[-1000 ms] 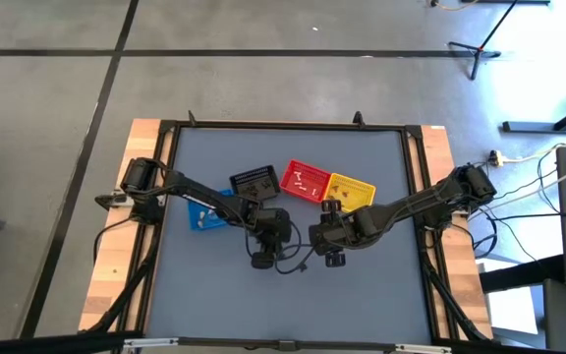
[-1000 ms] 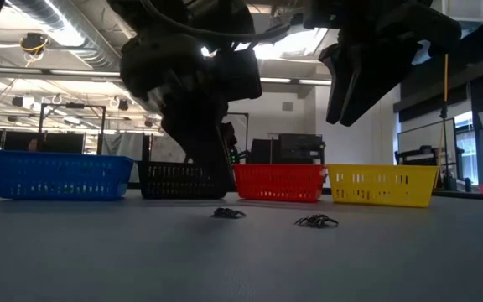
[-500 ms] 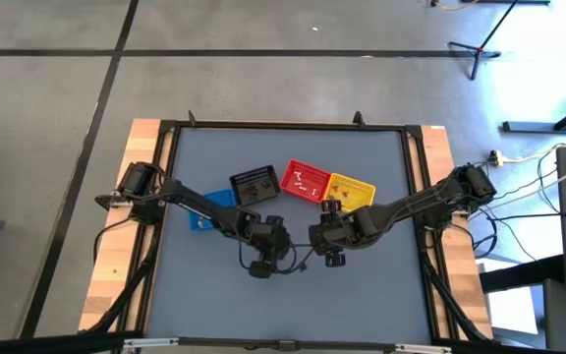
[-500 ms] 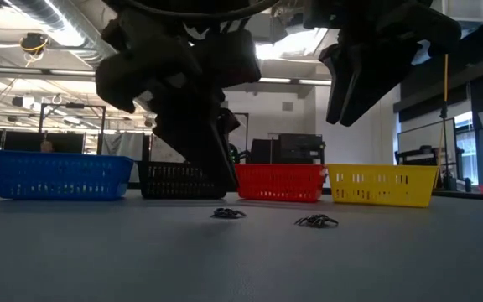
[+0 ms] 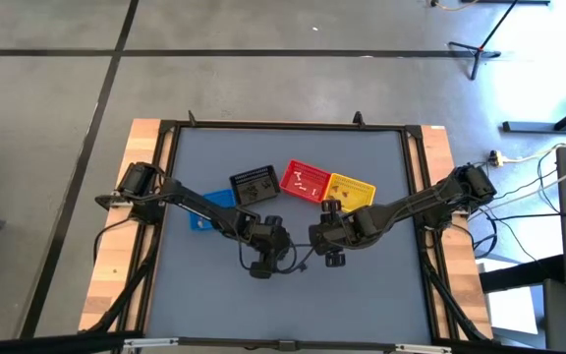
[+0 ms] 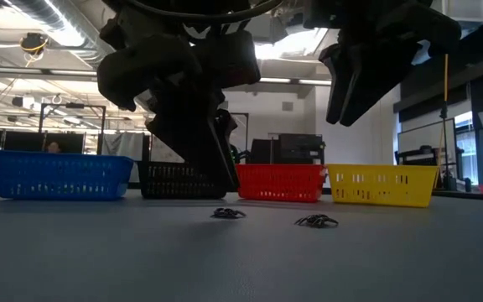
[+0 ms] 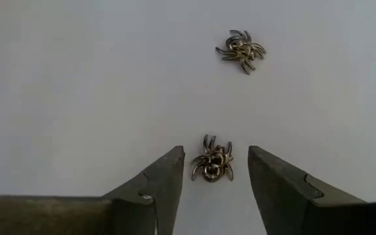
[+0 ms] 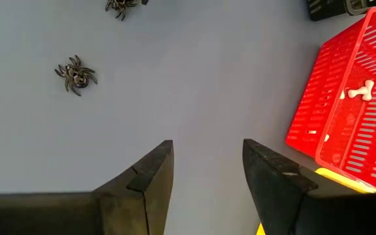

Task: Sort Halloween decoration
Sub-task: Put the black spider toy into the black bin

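Here the left gripper [image 7: 213, 186] hangs low over the grey table [image 5: 362, 295], its fingers [image 7: 162, 183] spread apart with one dark spider trinket [image 7: 211, 160] lying between the tips, not touched by either. A second spider trinket [image 7: 241, 50] lies farther off on the same surface; the low view shows both spiders [image 6: 227, 213] [image 6: 316, 221] flat on the table in front of the basket row. The right gripper [image 8: 206, 176] is held above the table beside the left one, jaws also apart and empty. Behind them stand four baskets in a row: blue [image 6: 60, 174], black [image 6: 174, 179], red [image 6: 280, 182] and yellow [image 6: 381, 184]. A white bone trinket [image 8: 359, 90] rests inside the red basket.
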Controlling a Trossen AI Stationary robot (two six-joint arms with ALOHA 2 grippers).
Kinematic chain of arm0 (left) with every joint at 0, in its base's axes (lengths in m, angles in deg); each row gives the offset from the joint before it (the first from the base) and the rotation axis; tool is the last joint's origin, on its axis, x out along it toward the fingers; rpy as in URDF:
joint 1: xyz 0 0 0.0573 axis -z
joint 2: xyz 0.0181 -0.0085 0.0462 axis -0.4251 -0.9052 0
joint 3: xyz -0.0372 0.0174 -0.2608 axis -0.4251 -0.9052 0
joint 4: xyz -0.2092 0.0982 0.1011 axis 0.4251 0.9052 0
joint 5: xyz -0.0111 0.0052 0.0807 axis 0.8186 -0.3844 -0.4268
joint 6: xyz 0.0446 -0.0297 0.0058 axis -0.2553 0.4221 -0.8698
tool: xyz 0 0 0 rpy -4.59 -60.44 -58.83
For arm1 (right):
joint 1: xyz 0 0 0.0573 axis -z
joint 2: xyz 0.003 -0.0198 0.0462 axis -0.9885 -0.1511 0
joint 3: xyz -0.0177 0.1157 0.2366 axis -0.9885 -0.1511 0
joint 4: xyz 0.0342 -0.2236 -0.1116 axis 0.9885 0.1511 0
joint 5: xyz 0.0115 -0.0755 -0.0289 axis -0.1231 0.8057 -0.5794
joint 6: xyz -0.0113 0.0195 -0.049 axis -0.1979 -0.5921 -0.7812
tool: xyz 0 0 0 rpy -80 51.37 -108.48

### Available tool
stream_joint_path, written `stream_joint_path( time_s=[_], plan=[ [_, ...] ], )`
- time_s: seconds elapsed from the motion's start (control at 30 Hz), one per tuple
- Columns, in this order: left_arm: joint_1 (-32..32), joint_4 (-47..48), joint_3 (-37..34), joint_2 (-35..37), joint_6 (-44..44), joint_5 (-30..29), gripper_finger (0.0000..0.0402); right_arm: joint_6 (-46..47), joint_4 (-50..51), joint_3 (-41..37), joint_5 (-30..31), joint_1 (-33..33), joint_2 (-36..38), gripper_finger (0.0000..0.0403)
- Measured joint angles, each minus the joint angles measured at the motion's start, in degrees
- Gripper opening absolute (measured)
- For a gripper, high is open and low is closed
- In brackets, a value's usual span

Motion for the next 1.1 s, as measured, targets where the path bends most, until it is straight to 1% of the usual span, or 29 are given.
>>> stream_joint_path(
  time_s=[0.23,0.33,0.5,0.7,0.8,0.9,1.1],
  plan=[
    [0.0,0.0,0.0,0.0,-0.1,-0.1,0.0169,0.0,0.0,0.0,0.0,0.0,0.0,0.0182],
    [0.0,-0.7,0.0,0.0,-0.2,-1.1,0.0169,0.0,0.0,0.0,0.0,0.0,0.0,0.0182],
    [0.0,-3.8,0.0,-0.1,-4.7,-1.1,0.0169,0.0,0.0,0.0,0.0,0.0,0.0,0.0182],
    [0.0,-4.0,0.0,-0.1,-4.8,-1.0,0.0169,0.0,0.0,0.0,0.0,0.0,0.0,0.0182],
    [0.0,-4.5,0.1,-1.6,-4.8,0.0,0.0169,0.0,-0.2,0.0,0.0,0.0,0.0,0.0182],
    [0.0,-5.3,0.1,-4.5,-4.9,2.1,0.0169,0.0,-0.6,0.0,0.0,0.0,0.0,0.0182],
    [0.0,-5.2,0.2,-5.5,-4.7,0.8,0.0169,-0.1,-1.4,0.0,0.0,0.0,0.0,0.0182]
  ],
)
